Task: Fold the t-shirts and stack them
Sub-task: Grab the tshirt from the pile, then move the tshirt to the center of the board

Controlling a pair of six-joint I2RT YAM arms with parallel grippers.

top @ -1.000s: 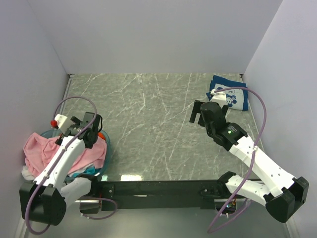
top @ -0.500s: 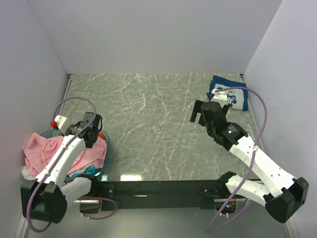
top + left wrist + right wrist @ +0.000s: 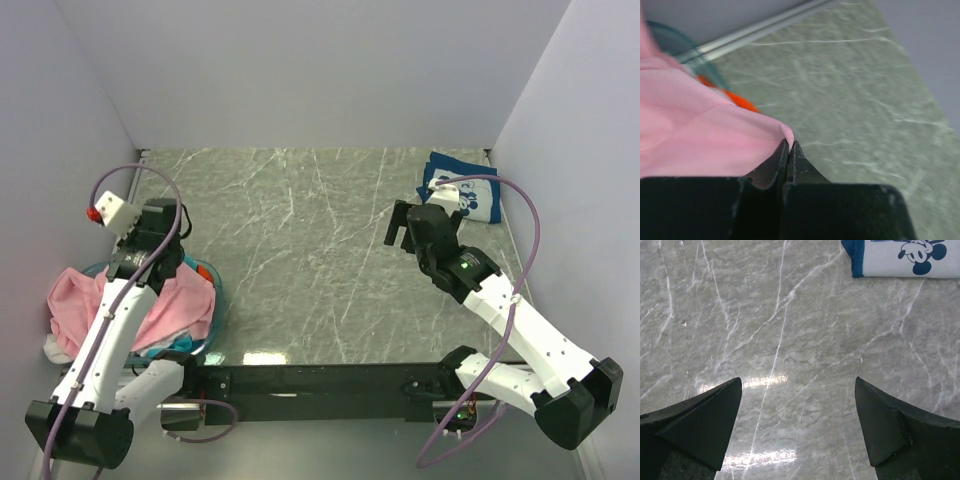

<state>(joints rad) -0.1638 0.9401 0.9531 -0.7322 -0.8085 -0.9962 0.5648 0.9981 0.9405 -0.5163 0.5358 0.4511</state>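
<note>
one pink tee [image 3: 700, 135] in left tool [image 3: 788, 146]

A grey-green marbled table [image 3: 300, 260] with pale veins fills the floor of a white-walled enclosure [image 3: 300, 70], a metal strip [image 3: 310, 149] running along its left edge. A translucent blue round basket [image 3: 217, 308] sits at the near left corner, close to the left wall

High rear camera and two close wrist cameras share the table [image 3: 300, 250].
</note>
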